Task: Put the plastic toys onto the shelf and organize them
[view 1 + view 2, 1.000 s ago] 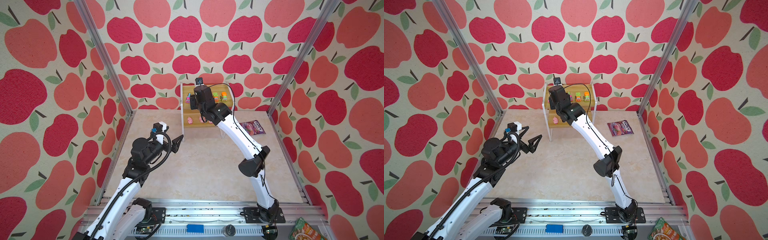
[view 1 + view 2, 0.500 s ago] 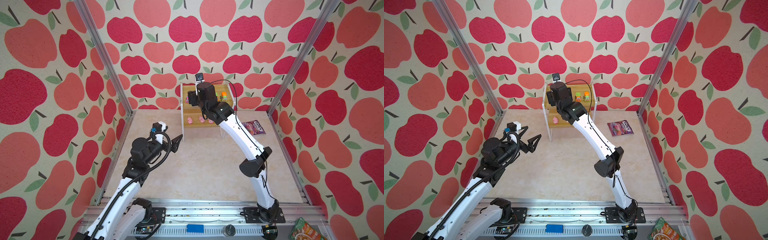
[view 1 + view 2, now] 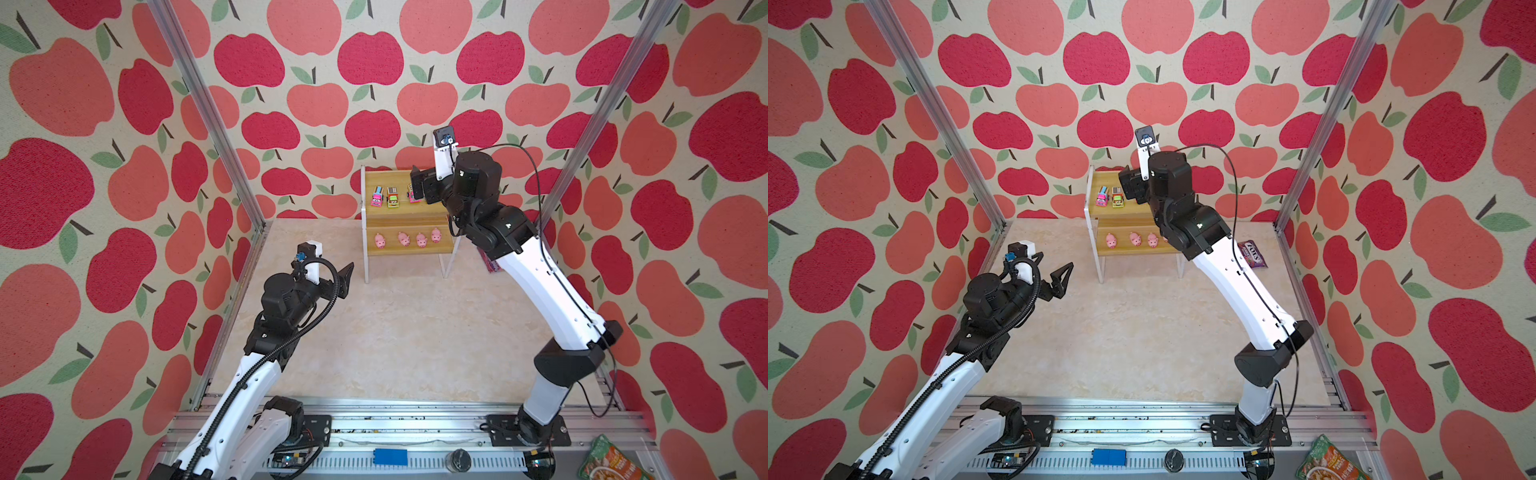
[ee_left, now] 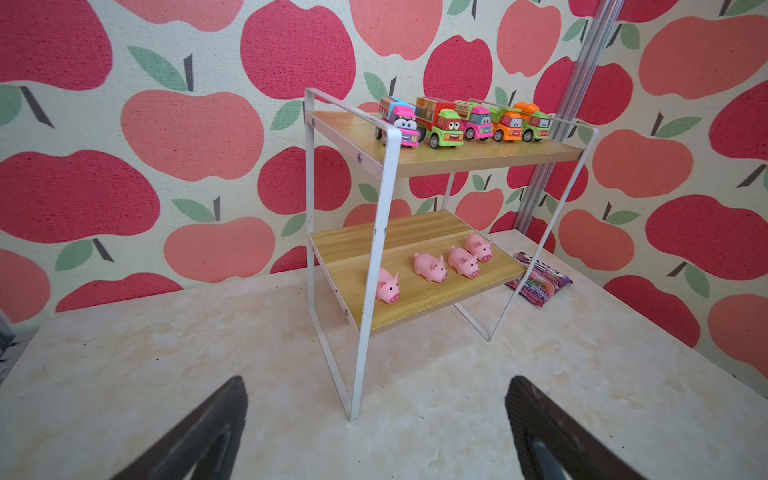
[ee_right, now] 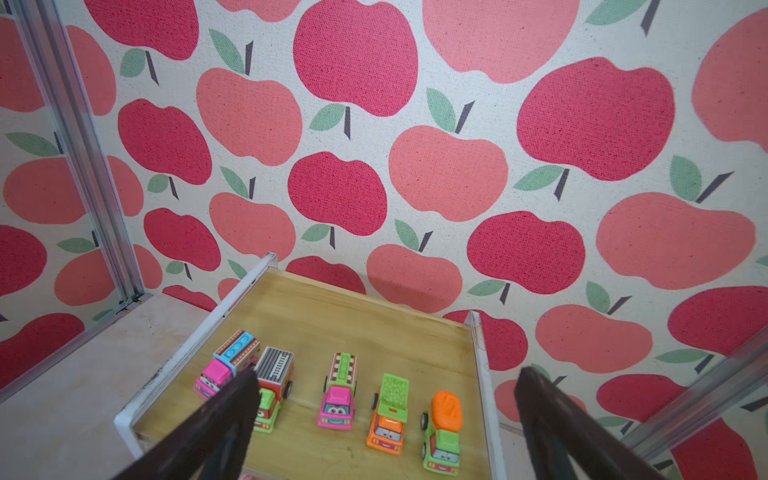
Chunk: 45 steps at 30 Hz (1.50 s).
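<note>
The shelf (image 3: 386, 178) (image 3: 1121, 212) stands at the back of the table against the wall. Several toy cars (image 3: 392, 197) (image 4: 442, 124) (image 5: 338, 395) stand in a row on its top board, all facing front. Several pink pigs (image 3: 404, 239) (image 4: 430, 266) line the lower board. My right gripper (image 3: 417, 189) (image 5: 386, 376) hovers over the right part of the top board, open wide and empty, above the cars. My left gripper (image 3: 345, 278) (image 4: 376, 382) hangs open and empty over the table, short of the shelf's front left leg.
A purple candy bag (image 3: 1252, 253) (image 4: 538, 280) lies on the table right of the shelf. A snack packet (image 3: 611, 461) sits outside the frame at the front right. Patterned walls and aluminium posts close in the table on three sides.
My right gripper has opened wide, risen, and shifted right along the top board, uncovering the cars. The left arm has drawn back slightly to the left, away from the shelf.
</note>
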Each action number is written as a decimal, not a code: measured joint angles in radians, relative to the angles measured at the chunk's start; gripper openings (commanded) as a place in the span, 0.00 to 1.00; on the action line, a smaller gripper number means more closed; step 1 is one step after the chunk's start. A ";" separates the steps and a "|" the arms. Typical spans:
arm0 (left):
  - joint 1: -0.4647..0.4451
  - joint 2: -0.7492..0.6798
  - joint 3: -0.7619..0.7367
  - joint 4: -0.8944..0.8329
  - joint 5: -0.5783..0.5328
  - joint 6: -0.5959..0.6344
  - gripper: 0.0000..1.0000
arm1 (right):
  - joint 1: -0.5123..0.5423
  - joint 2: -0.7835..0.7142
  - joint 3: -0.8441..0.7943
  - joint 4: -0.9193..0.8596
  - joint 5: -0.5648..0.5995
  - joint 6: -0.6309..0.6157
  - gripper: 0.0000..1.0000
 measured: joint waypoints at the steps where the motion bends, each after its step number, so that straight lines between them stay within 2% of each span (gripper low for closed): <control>1: 0.010 0.003 0.000 -0.003 -0.016 -0.001 0.99 | -0.015 -0.069 -0.096 0.034 -0.005 -0.014 0.99; 5: 0.058 0.008 -0.003 -0.007 -0.092 -0.007 0.99 | -0.109 -0.335 -0.433 0.131 -0.026 -0.041 0.99; 11: 0.172 0.035 -0.041 0.002 -0.234 -0.053 0.99 | -0.294 -0.669 -0.802 0.200 -0.065 -0.046 0.99; 14: 0.226 0.061 -0.063 0.005 -0.306 -0.085 0.99 | -0.384 -0.788 -0.977 0.232 -0.095 -0.023 0.99; 20: 0.282 0.136 -0.111 0.031 -0.410 -0.141 0.99 | -0.537 -0.898 -1.320 0.304 -0.156 0.070 0.99; 26: 0.283 0.225 -0.160 0.089 -0.425 -0.156 0.99 | -0.595 -0.884 -1.646 0.496 -0.209 0.147 0.98; 32: 0.256 0.388 -0.170 0.181 -0.412 -0.102 0.99 | -0.597 -0.721 -1.824 0.778 -0.218 0.148 0.99; 37: 0.235 0.489 -0.212 0.269 -0.372 -0.050 0.99 | -0.608 -0.582 -1.908 0.996 -0.224 0.119 0.99; 45: 0.235 0.573 -0.248 0.395 -0.338 0.006 0.99 | -0.624 -0.385 -1.921 1.273 -0.270 0.066 0.99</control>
